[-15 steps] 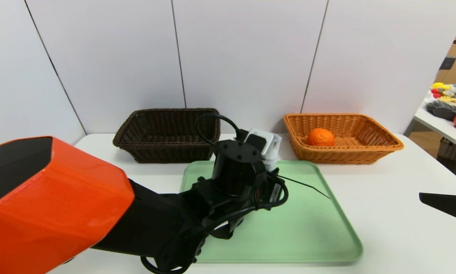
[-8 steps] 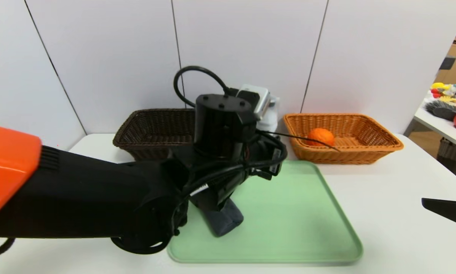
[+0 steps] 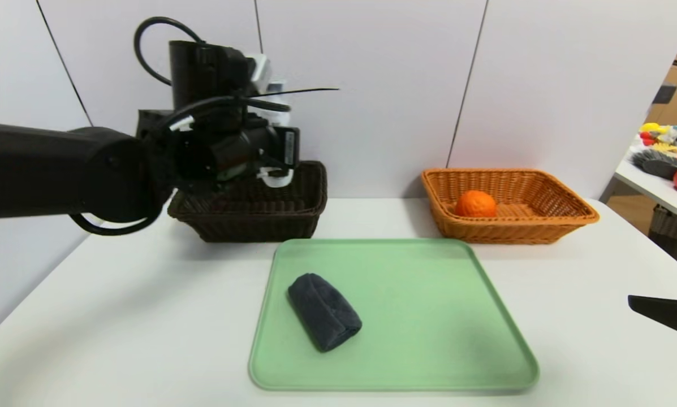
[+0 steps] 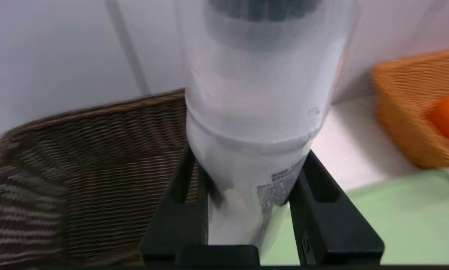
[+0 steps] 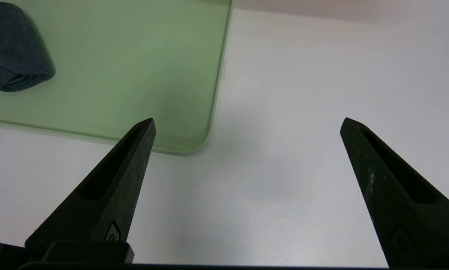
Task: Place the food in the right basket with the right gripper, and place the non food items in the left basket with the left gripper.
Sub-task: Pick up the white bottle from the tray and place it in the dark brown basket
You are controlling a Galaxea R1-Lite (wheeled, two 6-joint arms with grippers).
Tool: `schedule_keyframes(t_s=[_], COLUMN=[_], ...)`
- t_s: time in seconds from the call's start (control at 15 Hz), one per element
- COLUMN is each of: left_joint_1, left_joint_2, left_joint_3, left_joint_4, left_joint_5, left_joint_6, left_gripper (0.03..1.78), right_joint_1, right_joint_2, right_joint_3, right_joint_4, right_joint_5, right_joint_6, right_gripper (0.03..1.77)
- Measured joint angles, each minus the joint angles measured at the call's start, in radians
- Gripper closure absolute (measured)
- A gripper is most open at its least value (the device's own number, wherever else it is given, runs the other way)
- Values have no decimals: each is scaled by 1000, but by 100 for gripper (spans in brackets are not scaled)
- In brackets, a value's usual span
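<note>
Left arm extended level across the scene, raised high. Left gripper (image 4: 247,210) pointing forward, nearly level, fingers (image 4: 179,221) clamped on either side of a held load. Right gripper (image 5: 247,123) low at the right side, angled downward, fingers (image 5: 115,187) spread wide, holding nothing.

Left gripper (image 3: 270,164) raised over dark basket (image 3: 259,217), cloth (image 3: 324,311) on tray (image 3: 428,333)

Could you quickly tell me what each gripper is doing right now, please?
Left gripper: closed on the white bottle, above the dark brown basket.
Right gripper: open, empty, over the table.
</note>
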Motion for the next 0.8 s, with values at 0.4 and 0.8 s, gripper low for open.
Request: schedule_keyframes(t_s=[0.4, 0.8], left_joint_1=[201, 207], left_joint_2=[-11, -20], left_joint_3=[-17, -5], left_joint_4=[75, 93], left_joint_5=[-52, -55], left_joint_6=[6, 6], left_gripper=[120, 120], right_joint_1=[-7, -68], right_joint_2=[55, 147], right_joint_3=[-23, -101], right_joint_4=[-51, -41], right_joint_5=[-31, -43], right_joint_6=[-22, -99], right_gripper=[10, 10])
